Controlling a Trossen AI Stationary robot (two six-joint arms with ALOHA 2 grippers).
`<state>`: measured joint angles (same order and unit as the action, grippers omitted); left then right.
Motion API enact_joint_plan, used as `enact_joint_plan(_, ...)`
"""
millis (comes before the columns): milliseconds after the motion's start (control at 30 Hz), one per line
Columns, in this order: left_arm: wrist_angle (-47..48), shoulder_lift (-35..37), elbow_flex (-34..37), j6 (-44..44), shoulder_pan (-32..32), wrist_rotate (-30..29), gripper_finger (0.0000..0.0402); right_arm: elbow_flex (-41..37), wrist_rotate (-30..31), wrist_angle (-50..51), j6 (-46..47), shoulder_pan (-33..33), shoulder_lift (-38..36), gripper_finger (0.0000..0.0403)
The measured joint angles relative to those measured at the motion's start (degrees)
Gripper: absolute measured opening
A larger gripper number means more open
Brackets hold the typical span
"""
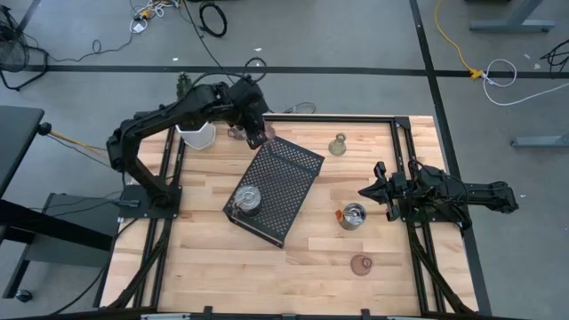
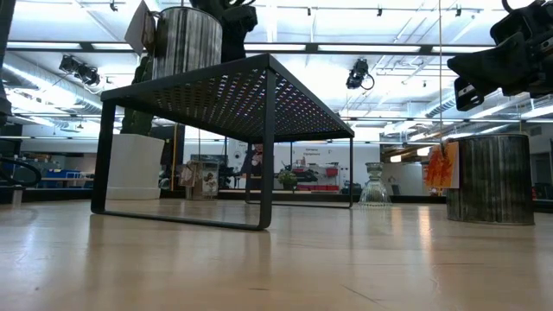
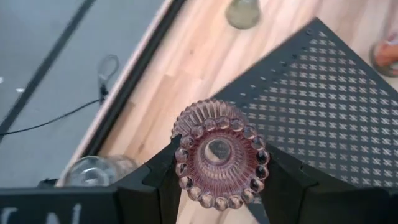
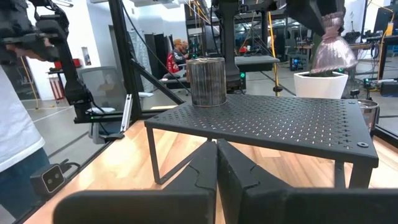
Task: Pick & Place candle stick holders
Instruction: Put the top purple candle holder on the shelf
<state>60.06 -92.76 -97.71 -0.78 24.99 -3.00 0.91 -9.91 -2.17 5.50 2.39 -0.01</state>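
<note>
My left gripper (image 1: pixel 259 135) hangs over the far corner of the black perforated tray (image 1: pixel 277 187), shut on a pink glass candle stick holder (image 3: pixel 219 155). A silver holder (image 1: pixel 247 200) stands on the tray's near end. On the table stand an olive holder (image 1: pixel 338 145), a silver holder (image 1: pixel 353 216) with an orange tag, and a pink one (image 1: pixel 361 264). A clear holder (image 3: pixel 96 171) shows beside my left fingers. My right gripper (image 1: pixel 367 191) rests shut at the table's right side, holding nothing. My left gripper pinches the pink holder at its beaded rim (image 3: pixel 183 163), one finger (image 3: pixel 155 186) on each side. The fingers slant down from the table's far left. The holder is lifted clear above the tray's corner, its flared fluted body (image 4: pixel 333 53) hanging below the fingers.
A white pot (image 1: pixel 197 134) stands at the far left of the table, close to my left arm. The tray stands on legs, turned askew in the table's middle. Bare wood lies along the near edge. A person (image 4: pixel 12 124) shows beyond the table.
</note>
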Motion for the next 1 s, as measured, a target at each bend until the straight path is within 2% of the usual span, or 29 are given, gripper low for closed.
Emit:
enact_joint_plan(500, -0.7, -5.5, 0.0, -8.8, -0.1, 6.4, 0.0174, 0.0, 0.0, 0.0, 0.0, 0.0, 0.0, 0.0012)
enact_joint_plan(667, -1.2, -6.6, 0.0, -8.9, -0.1, 8.3, 0.0174, 0.0, 0.0, 0.0, 0.0, 0.0, 0.0, 0.0012)
enact_joint_plan(1000, -2.3, -7.0, 0.0, -9.0, -0.1, 8.4, 0.0174, 0.0, 0.0, 0.0, 0.0, 0.0, 0.0, 0.0012)
